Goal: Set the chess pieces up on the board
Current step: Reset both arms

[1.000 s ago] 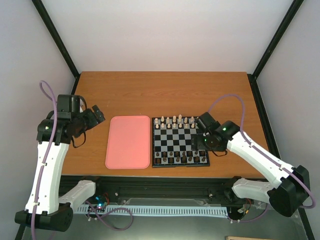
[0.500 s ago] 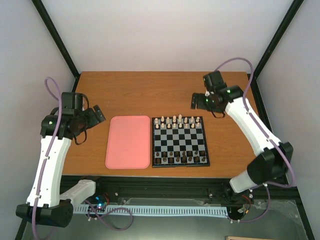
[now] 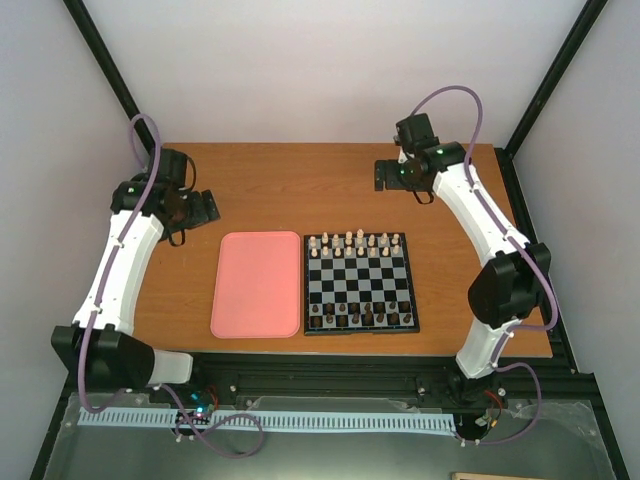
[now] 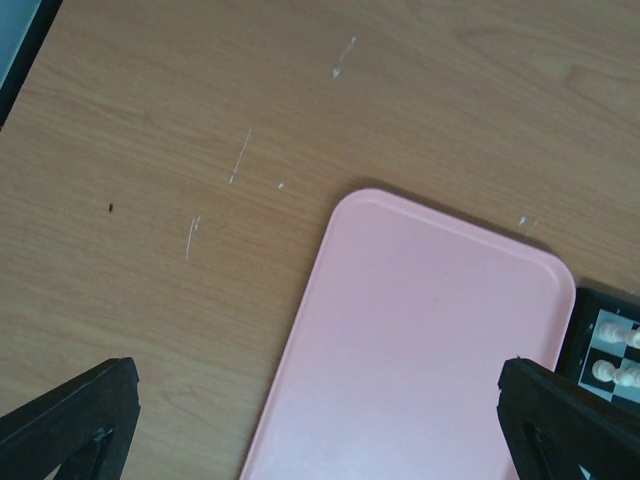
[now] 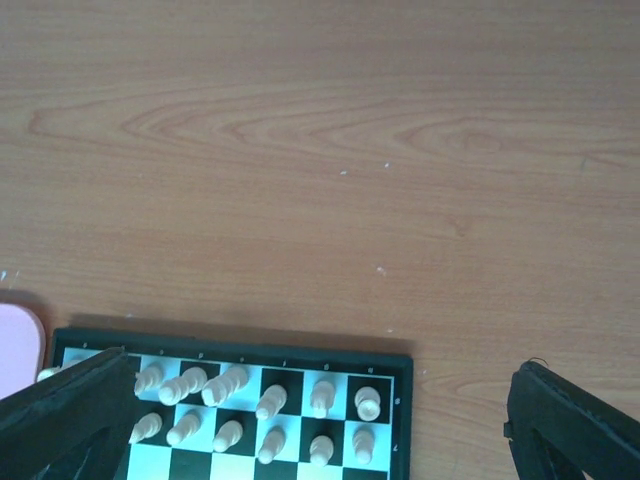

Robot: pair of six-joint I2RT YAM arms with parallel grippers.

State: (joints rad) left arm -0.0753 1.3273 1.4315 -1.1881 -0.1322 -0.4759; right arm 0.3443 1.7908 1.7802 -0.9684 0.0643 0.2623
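Observation:
The board (image 3: 360,331) lies near the table's front edge, right of centre. Dark brown chess pieces (image 3: 360,318) stand along its near rows, and cream pieces (image 3: 358,241) fill its far rows. My right gripper (image 3: 383,175) hangs open well behind the board; in the right wrist view the gripper (image 5: 320,430) holds nothing, and the board's far rim (image 5: 240,349) and cream pieces (image 5: 270,402) lie below it. My left gripper (image 3: 205,207) is open at the back left; in the left wrist view the gripper (image 4: 320,440) is empty.
A plain pink tray (image 3: 257,283) lies flat against the board's left side and holds nothing. It also fills the lower left wrist view as the pink tray (image 4: 420,340), with a board corner (image 4: 603,340) at its right edge. Black frame posts stand at the table's back corners.
My right arm has swung from the board's right side up and back to the far right of the table. My left arm has moved back and slightly right.

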